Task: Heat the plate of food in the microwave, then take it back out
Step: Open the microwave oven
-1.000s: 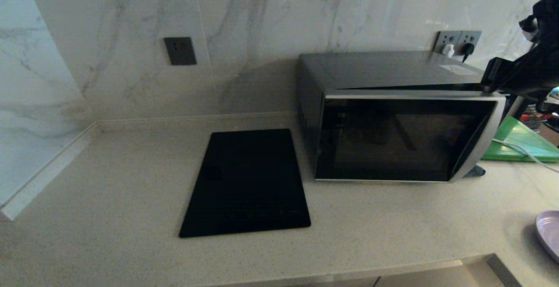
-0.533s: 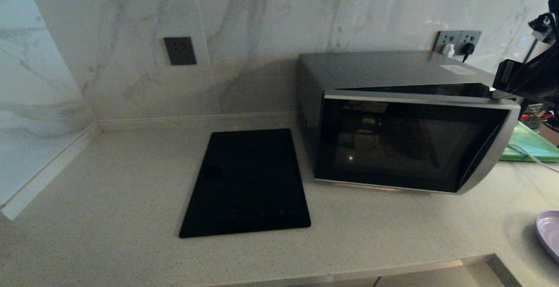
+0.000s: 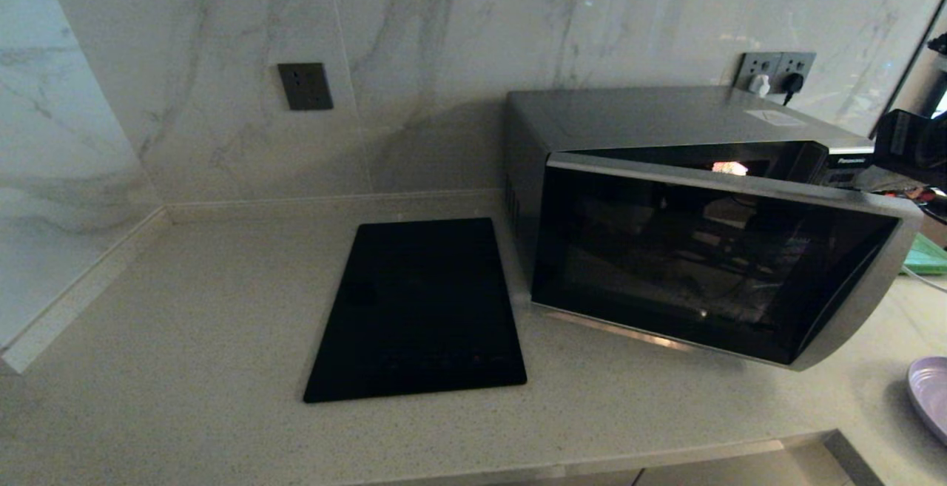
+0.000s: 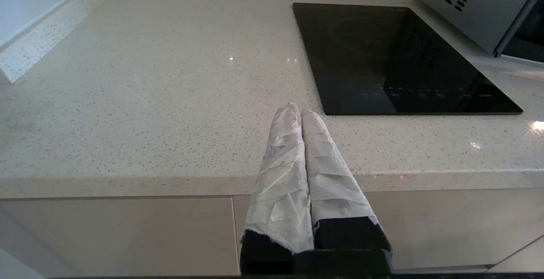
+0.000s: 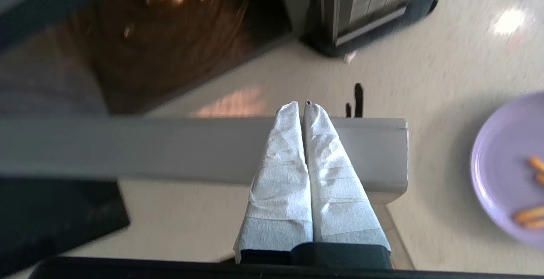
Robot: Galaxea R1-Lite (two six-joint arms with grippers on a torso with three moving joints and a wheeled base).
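The silver-grey microwave (image 3: pixel 651 123) stands at the back right of the counter, its dark glass door (image 3: pixel 710 257) swung partly open with a light glowing inside. My right gripper (image 5: pixel 301 105) is shut with nothing between its taped fingers (image 5: pixel 327 164), which lie across the door's top edge (image 5: pixel 170 147) near its handle end. In the head view only the black arm (image 3: pixel 914 149) shows at the right border. The lilac plate of food (image 5: pixel 505 164) lies on the counter right of the door, with orange sticks (image 5: pixel 529 215) on it, and its rim (image 3: pixel 931 393) shows in the head view. My left gripper (image 4: pixel 296 109) is shut and empty at the counter's front edge.
A black cooktop slab (image 3: pixel 422 308) lies left of the microwave. A green board (image 3: pixel 928 253) sits behind the open door at the far right. Wall sockets (image 3: pixel 777 68) with plugs sit above the microwave, and a dark socket (image 3: pixel 305 86) is on the back wall.
The microwave door has swung further out toward me, and the inside light now shows. My right arm has moved right and nearer with the door's handle end.
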